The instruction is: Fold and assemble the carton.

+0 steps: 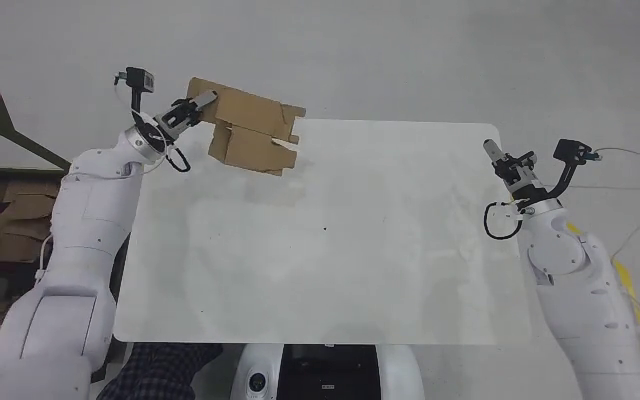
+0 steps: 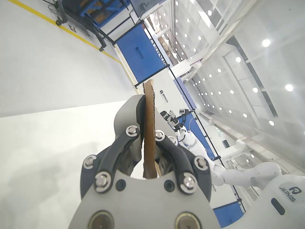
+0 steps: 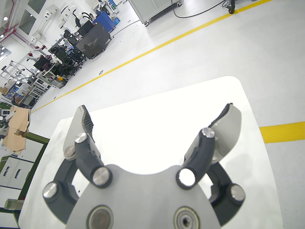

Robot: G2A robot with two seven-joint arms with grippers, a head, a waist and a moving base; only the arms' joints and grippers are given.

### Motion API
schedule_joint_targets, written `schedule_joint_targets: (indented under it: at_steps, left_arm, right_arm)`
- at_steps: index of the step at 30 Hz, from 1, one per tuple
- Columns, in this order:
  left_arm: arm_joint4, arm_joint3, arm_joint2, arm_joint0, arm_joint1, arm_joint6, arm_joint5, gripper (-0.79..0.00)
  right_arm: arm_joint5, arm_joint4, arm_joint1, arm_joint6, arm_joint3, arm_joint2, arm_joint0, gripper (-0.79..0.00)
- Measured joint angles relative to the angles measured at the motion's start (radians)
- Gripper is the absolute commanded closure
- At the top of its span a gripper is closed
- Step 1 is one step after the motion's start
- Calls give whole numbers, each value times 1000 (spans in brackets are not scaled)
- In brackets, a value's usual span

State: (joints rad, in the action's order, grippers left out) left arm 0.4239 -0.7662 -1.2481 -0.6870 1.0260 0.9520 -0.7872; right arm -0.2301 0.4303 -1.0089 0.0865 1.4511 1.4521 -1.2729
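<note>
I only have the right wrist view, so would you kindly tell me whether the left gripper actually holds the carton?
Observer: Yes; the left wrist view shows the left gripper shut on an edge of the carton.
Operator: Thank you. Does it look assembled yet, and where is it?
Observer: Not assembled; the top view shows its panels and flaps loosely spread. It is held at the far left corner of the table and partly overhangs the edge.
</note>
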Motion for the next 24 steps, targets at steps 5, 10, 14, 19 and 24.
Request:
schedule_joint_targets:
  at_steps: [5,10,14,19,24]
  left_arm:
    - [14,-25,77,28,33,-2,10,0]
    - [14,-52,145,51,62,-5,30,0]
    - [-11,-69,209,73,87,0,57,0]
    - [-18,-94,278,86,115,32,71,0]
    - [-42,-102,342,93,142,49,75,0]
  right_arm:
    - [0,0,0,0,0,0,0,-785]
    - [0,0,0,0,0,0,0,-785]
    - [0,0,0,0,0,0,0,-785]
    - [0,0,0,0,0,0,0,-785]
    - [0,0,0,0,0,0,0,-785]
